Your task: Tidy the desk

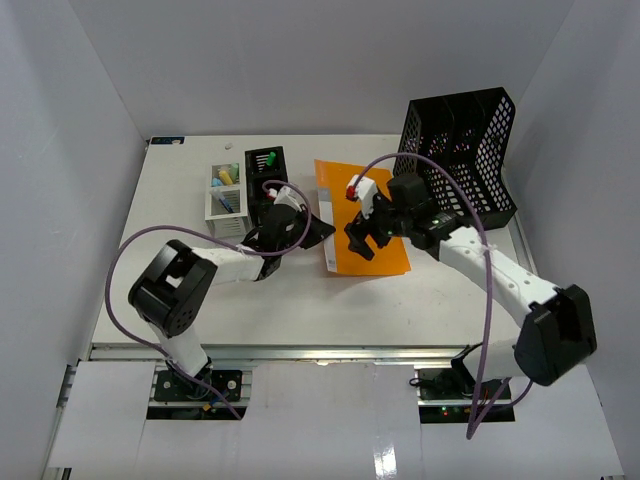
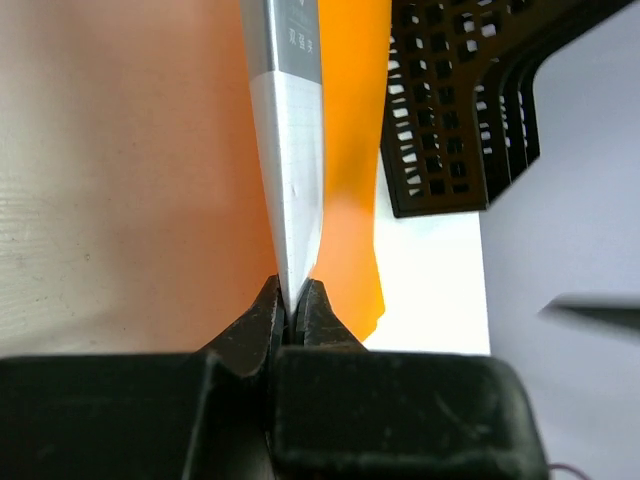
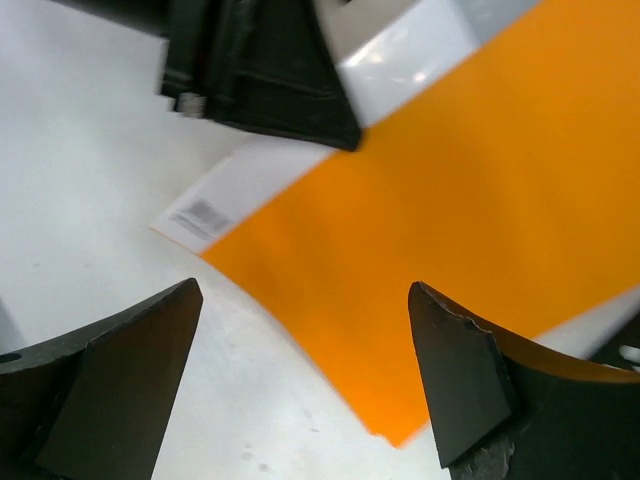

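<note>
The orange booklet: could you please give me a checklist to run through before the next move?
1. Left gripper shut on the orange booklet at its white edge: ok.
2. Right gripper open above the booklet, gripping nothing: ok.
3. Booklet fully clear of the desk: cannot tell.
4. Black file rack upright at the far right: ok.
5. Path from booklet to rack free: not ok; the right arm reaches across it.

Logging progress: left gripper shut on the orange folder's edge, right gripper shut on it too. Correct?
No. The left gripper is shut on the edge of the orange folder, but the right gripper is open over it, per the right wrist view.
</note>
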Robot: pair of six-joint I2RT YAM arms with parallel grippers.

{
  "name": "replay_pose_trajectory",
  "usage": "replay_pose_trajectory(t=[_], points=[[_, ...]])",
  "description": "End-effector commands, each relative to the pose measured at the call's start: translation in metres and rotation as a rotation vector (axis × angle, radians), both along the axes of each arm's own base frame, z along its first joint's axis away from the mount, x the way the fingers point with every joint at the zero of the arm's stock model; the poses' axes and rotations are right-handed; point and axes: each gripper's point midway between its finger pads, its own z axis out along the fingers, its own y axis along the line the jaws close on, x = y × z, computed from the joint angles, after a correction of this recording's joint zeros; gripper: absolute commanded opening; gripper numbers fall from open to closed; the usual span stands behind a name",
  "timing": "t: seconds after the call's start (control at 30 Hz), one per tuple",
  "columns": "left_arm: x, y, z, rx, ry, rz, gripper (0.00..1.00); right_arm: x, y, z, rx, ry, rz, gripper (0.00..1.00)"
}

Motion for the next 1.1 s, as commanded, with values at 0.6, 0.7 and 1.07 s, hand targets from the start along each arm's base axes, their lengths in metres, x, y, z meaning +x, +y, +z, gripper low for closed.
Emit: replay_pose_trajectory(t=[0.6,0.7,1.07], points=[[-0.125,0.059,0.171,0.064,-0.665,-0.280,0.00,-0.008,-0.096,0.145,0.618,0.000,-0.004,0.90],[-0.140,0.066,0.188,0.021,-0.711,-0.290,0.00,-0.015,-0.092,0.149,0.686,0.002,0.013,0.90],[-0.173,0.064,0.219,-0.104,-0.794,-0.377,0.10,-0.032,-0.087,0.158,0.755,-0.010,0.070,0.90]])
